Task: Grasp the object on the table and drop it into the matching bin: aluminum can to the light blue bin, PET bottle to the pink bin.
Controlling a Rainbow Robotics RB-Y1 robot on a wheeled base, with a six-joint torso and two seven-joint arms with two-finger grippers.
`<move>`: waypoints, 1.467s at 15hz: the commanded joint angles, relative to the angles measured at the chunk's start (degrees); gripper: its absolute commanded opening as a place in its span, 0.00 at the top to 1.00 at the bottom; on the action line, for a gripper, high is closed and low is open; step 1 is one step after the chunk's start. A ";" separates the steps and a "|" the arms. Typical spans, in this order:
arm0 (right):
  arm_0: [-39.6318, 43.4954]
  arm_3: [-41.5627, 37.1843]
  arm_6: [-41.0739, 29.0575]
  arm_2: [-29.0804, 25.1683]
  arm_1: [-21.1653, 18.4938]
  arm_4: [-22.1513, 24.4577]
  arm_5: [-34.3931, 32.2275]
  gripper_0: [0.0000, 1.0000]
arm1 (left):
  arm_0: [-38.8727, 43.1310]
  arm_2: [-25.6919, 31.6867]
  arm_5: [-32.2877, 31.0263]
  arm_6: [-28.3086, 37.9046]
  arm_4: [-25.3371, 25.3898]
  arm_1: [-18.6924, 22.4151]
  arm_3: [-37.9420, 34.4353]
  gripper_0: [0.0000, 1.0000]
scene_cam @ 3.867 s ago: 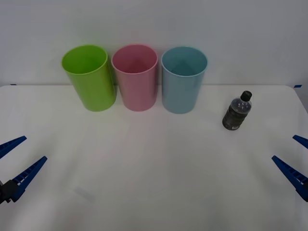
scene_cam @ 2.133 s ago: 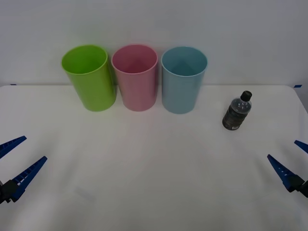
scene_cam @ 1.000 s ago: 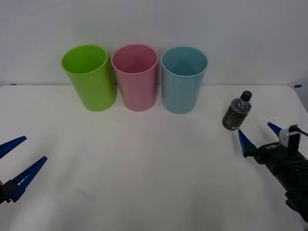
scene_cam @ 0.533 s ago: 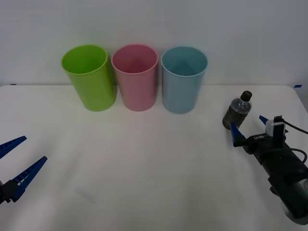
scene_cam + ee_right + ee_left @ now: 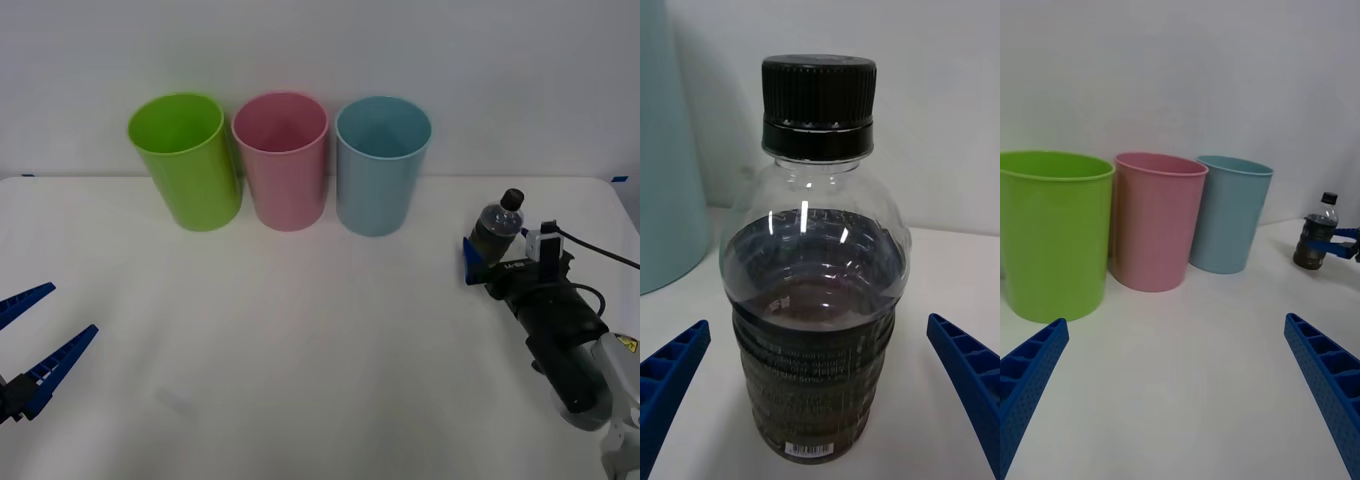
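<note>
I had the right gripper [image 5: 495, 258] spread wide around the small clear plastic bottle with dark contents and black cap [image 5: 816, 285], which stood upright on the white worktop [image 5: 320, 340] between its blue fingers [image 5: 970, 375], neither touching. My left gripper [image 5: 35, 345] sat open, well apart.

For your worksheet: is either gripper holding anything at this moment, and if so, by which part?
Nothing is held. The right gripper is open, its fingers either side of the PET bottle's lower body without touching it. The left gripper is open and idle over the table.
</note>
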 commanded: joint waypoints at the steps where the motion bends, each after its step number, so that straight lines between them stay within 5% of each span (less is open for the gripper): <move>1: -2.70 3.00 0.19 0.00 0.13 0.57 1.20 0.00 | 0.00 0.00 0.00 0.00 0.00 0.00 0.00 0.00; 10: -6.75 7.49 0.63 0.09 0.75 1.01 3.05 0.00 | 0.00 0.00 0.00 0.00 0.00 0.00 0.00 0.00; 11: -6.75 7.40 0.63 0.00 0.75 1.01 3.14 0.06 | 0.00 0.00 0.00 0.00 0.00 0.00 0.00 0.00; 13: -6.75 7.49 0.63 0.00 0.75 1.01 3.14 0.94 | 0.00 0.00 0.00 0.00 0.00 0.00 0.00 0.00; 14: -6.75 7.40 0.63 0.09 0.75 1.01 3.05 1.00 | 0.00 0.00 0.00 0.00 0.00 0.00 0.00 0.00; 22: -6.57 7.22 0.63 -1.85 0.66 1.01 -0.91 1.00 | 0.00 0.00 0.00 0.00 0.00 0.00 0.00 0.00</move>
